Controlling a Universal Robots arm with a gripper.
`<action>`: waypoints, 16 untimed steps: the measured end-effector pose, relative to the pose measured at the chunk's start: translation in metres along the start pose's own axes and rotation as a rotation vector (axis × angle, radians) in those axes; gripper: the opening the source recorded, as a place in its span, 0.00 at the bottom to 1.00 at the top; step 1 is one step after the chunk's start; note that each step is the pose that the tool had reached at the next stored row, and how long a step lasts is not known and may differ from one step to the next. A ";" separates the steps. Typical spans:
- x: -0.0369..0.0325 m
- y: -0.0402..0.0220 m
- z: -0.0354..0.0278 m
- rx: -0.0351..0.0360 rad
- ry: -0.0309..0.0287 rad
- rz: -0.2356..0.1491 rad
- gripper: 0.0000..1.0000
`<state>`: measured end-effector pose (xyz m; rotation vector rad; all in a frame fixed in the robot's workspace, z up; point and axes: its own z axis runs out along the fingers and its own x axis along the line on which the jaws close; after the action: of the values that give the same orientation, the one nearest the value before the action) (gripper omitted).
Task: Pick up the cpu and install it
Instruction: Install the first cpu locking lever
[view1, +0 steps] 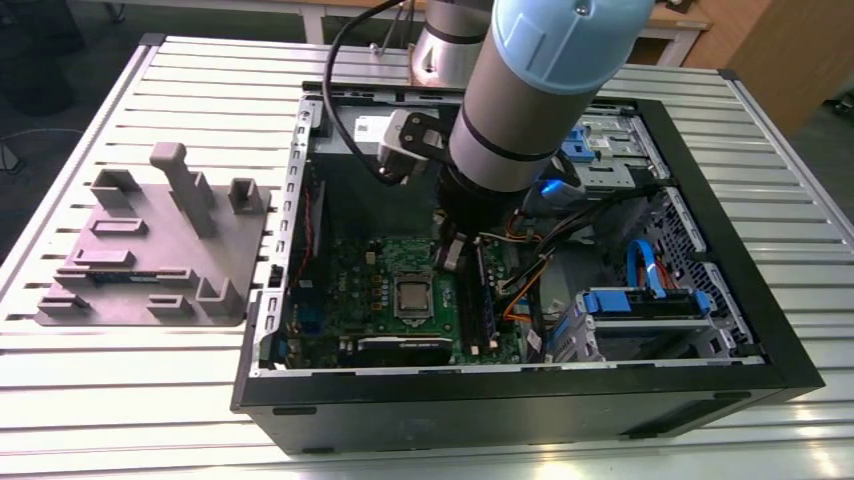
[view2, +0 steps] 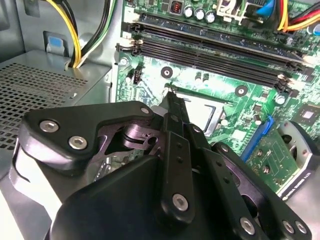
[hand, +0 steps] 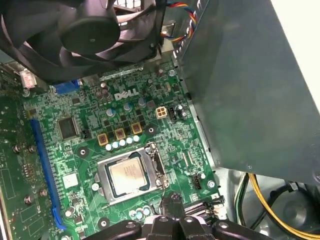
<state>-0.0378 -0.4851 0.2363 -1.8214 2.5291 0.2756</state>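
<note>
In the second wrist view the gripper (view2: 170, 97) body hides most of the cpu (view2: 202, 112).

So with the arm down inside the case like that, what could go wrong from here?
The cpu already lies in its socket frame with the gripper close beside it, so a small drift could scrape the chip or the green motherboard. The orange and yellow cables run near the arm and might snag.

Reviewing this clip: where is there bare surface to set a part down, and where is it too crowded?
Free: the slatted table in front of the grey fixture tray, and the strip at the exterior view's right of the computer case. Crowded: inside the case, where the motherboard, cpu, cables and gripper sit close.
</note>
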 end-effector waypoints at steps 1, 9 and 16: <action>0.0000 0.0000 0.0000 0.0003 0.0004 -0.010 0.10; 0.0010 0.0012 0.0001 0.0063 0.0051 -0.081 0.10; 0.0020 0.0039 0.0006 0.0080 0.0098 -0.138 0.10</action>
<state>-0.0422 -0.4857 0.2361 -1.9866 2.3924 0.2538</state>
